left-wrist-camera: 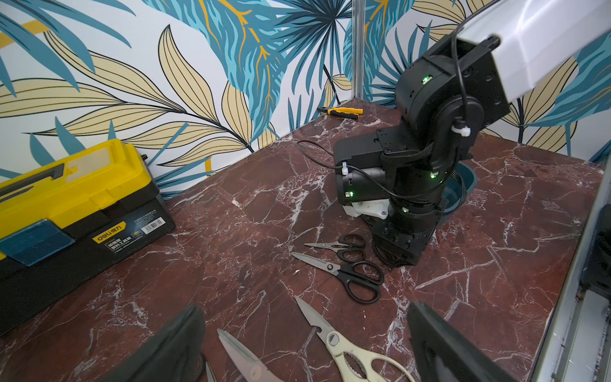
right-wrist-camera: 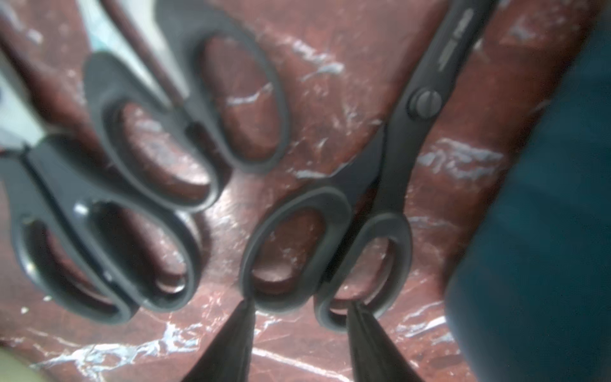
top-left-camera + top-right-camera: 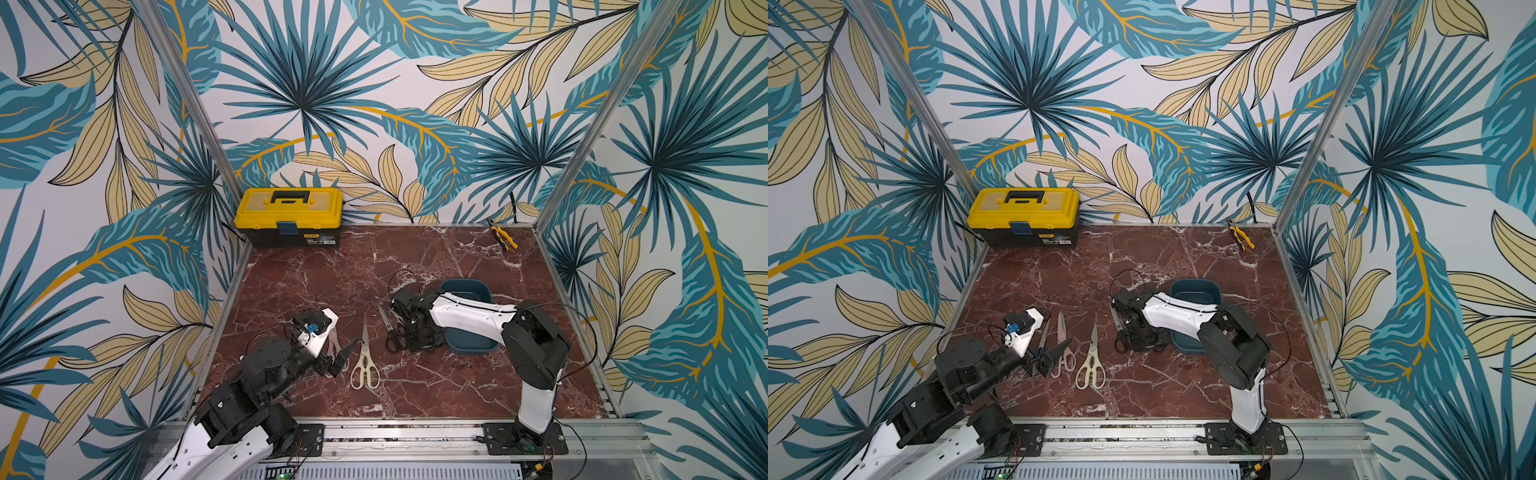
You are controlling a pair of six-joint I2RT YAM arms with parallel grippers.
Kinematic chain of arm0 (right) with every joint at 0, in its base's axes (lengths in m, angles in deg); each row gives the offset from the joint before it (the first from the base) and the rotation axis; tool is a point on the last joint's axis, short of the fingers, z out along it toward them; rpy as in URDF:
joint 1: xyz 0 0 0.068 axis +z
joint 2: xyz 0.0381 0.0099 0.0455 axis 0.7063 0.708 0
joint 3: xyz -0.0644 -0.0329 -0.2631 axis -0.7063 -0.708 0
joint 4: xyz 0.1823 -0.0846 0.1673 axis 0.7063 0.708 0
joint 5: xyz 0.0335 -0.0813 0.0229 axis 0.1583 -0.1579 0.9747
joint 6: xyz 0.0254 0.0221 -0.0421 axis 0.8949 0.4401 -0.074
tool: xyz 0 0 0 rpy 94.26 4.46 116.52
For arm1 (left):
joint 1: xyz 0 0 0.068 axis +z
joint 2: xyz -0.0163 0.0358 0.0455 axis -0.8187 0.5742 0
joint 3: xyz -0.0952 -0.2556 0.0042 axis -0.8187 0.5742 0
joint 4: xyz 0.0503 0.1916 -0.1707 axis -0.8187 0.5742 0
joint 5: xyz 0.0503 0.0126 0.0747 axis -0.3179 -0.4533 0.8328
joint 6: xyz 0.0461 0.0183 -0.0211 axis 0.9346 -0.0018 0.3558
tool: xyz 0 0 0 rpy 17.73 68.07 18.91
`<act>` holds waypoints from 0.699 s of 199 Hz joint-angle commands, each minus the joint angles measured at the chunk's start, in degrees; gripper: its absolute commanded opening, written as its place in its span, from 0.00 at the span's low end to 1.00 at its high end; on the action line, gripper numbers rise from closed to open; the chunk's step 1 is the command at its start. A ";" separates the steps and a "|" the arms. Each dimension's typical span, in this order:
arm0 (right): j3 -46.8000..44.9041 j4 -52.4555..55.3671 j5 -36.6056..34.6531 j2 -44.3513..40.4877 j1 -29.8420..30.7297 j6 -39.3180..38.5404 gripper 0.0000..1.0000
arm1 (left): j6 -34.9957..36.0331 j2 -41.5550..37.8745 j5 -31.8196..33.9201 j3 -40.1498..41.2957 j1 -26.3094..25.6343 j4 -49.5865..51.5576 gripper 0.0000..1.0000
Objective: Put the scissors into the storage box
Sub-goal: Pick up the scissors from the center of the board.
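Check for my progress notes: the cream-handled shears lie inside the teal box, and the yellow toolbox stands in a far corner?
No: both top views show the cream-handled shears on the table, outside the teal box. The yellow toolbox is in a far corner.

Both top views are evenly and softly lit, with only faint shadows under the arms [image 3: 469,311] on the surface [image 3: 415,257]. The left wrist view is sharp far off, its near fingers [image 1: 172,350] blurred. The right wrist view is soft throughout: scissors [image 2: 395,155] and its fingers [image 2: 234,344] out of focus, pale glare on the marble.
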 commanded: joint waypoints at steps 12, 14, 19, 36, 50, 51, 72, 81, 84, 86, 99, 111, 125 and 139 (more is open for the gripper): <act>1.26 0.37 -0.05 1.60 -1.40 -0.13 0.48 | 0.70 0.35 -0.53 -0.18 -0.06 -0.06 1.00; 1.26 0.38 -0.15 1.46 -1.46 -0.06 0.48 | 0.73 0.36 -0.45 -0.18 -0.06 -0.08 1.00; 1.26 0.33 -0.38 1.04 -1.49 0.18 0.48 | 0.73 0.33 -0.34 -0.18 -0.05 -0.06 1.00; 1.26 0.35 -0.85 0.54 -1.96 0.34 0.48 | 0.74 0.39 -0.33 -0.18 -0.06 -0.06 1.00; 1.51 0.43 -0.56 0.32 -2.27 0.03 0.48 | 0.70 0.44 -0.41 -0.10 -0.06 -0.14 1.00; 1.56 0.42 -0.52 0.32 -2.28 0.00 0.49 | 0.68 0.46 -0.43 -0.09 -0.06 -0.14 1.00; 1.79 0.50 -0.72 -0.26 -2.36 0.72 0.53 | 0.69 0.88 -0.53 -0.22 -0.06 -0.03 1.00; 1.77 0.52 -1.36 -0.29 -2.60 1.38 0.53 | 0.63 1.00 -0.74 -0.33 -0.06 0.10 1.00; 1.79 0.50 -1.49 -0.29 -2.67 1.58 0.53 | 0.64 1.01 -0.72 -0.35 -0.06 0.12 1.00; 1.81 0.50 -1.63 -0.22 -2.77 1.69 0.53 | 0.65 1.03 -0.69 -0.35 -0.06 0.12 1.00; 2.32 0.50 -1.23 0.38 -3.32 2.21 0.53 | 0.73 1.10 -0.74 -0.27 -0.06 0.02 1.00; 2.82 0.41 -1.75 0.64 -3.42 2.66 0.53 | 0.74 1.18 -0.74 -0.27 -0.06 -0.01 1.00; 3.57 0.49 -1.95 1.19 -3.49 2.93 0.52 | 0.65 1.18 -1.30 -0.35 -0.04 -0.03 1.00; 4.15 0.63 -1.15 0.40 -3.59 3.34 0.51 | 0.72 1.10 -1.53 -0.27 -0.06 -0.08 1.00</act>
